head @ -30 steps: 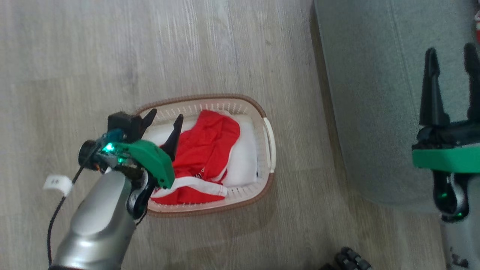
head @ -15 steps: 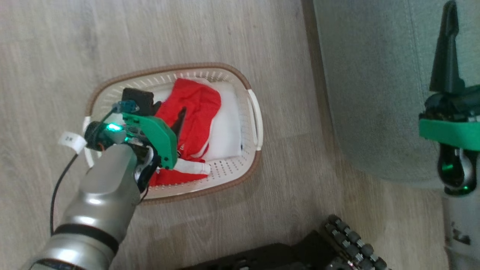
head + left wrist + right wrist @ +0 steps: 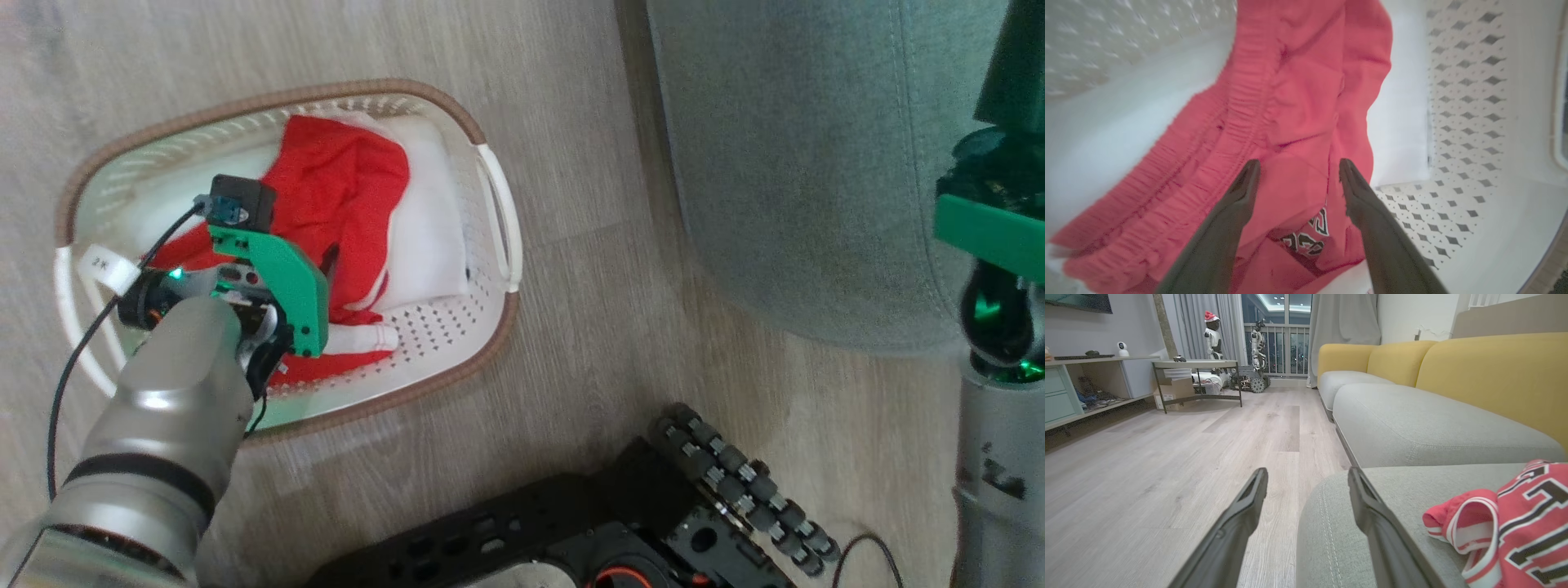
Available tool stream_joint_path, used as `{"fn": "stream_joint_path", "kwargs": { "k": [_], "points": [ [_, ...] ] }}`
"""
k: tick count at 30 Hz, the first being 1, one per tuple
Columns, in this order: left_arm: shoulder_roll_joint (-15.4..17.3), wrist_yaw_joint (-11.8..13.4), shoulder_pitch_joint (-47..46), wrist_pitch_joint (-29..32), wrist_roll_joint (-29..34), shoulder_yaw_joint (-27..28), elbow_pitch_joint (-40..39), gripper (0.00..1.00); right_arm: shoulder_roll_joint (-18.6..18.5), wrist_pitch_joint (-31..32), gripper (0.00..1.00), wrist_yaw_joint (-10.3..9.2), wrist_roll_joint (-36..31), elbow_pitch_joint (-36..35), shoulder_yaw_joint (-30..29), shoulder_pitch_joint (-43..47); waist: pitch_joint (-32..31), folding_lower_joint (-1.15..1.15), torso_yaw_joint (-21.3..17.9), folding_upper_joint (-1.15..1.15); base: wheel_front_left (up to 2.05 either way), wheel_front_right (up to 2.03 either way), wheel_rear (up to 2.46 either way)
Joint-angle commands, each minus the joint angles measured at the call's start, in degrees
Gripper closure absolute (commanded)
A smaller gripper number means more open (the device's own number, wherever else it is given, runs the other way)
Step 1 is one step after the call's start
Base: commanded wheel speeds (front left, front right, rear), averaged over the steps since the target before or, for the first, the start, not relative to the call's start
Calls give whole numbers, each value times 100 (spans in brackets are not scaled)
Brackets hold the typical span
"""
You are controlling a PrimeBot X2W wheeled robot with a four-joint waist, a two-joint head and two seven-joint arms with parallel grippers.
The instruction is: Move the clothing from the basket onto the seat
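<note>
**Head view.** Framed lower than a second ago and closer to the robot's own black base [image 3: 571, 523]: camera motion, not a slid basket [image 3: 500, 204]. Relative to that basket, though, a real change: left end effector [image 3: 314, 269] at the rim a second ago, fingers above the fabric, now sunk inside over the red shorts [image 3: 343, 175]. Probably marks the end of the approach, with the pinch due next; nothing lifted yet. Oval cream perforated plastic with a brown woven-look rim, standing on pale wood-grain floor [image 3: 571, 245] near the grey-green seat [image 3: 800, 163].

**Left wrist view.** Spread wide and gripping nothing, with both dark tapered fingers [image 3: 1237, 200] aimed at a fold of soft matte knit; actual contact hard to judge. Ribbed, gathered elastic waistband [image 3: 1237, 110] running diagonally to the left of the fingers. Patch of black, white-edged lettering [image 3: 1306, 239] low between them. Smooth white cloth and diamond-punched wall to the right.

**Right wrist view.** Right end effector [image 3: 1306, 473] likewise wide open and empty, hovering at the seat's rounded, seam-stitched corner. Already lying on that woven cushion: the jersey [image 3: 1519, 522], red with white striped trim and bold black outlined characters. So roughly half done by the look of it: one garment on the seat, the other down in the basket.
</note>
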Motion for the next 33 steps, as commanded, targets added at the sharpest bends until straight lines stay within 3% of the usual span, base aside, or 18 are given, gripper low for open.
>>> {"fn": "stream_joint_path", "kwargs": {
  "k": [1,18,19,21,22,33],
  "points": [
    [121,-34,35,62,-55,61,13,0,14,-34,0,-2,-28,-242,22,92,180,-1,-131,0,0,0,0],
    [336,-35,-122,1235,-245,-604,460,0,105,-35,0,-2,-157,-624,103,146,512,-1,-362,0,0,0,0],
    [340,-35,-128,1256,-272,-623,455,25,111,-35,0,-2,-157,-615,110,145,505,-1,-366,0,0,0,0],
    [350,-35,-134,1245,-323,-665,414,95,122,-35,0,-2,-155,-600,125,138,486,-1,-375,0,0,0,0],
    [355,-35,-130,1233,-353,-686,388,100,127,-35,0,-2,-154,-594,131,133,477,-1,-378,0,0,0,0],
    [194,-35,146,728,-770,-980,-43,100,116,-35,0,-2,-184,-474,69,158,-185,-1,-112,0,0,0,0]
  ]
}}
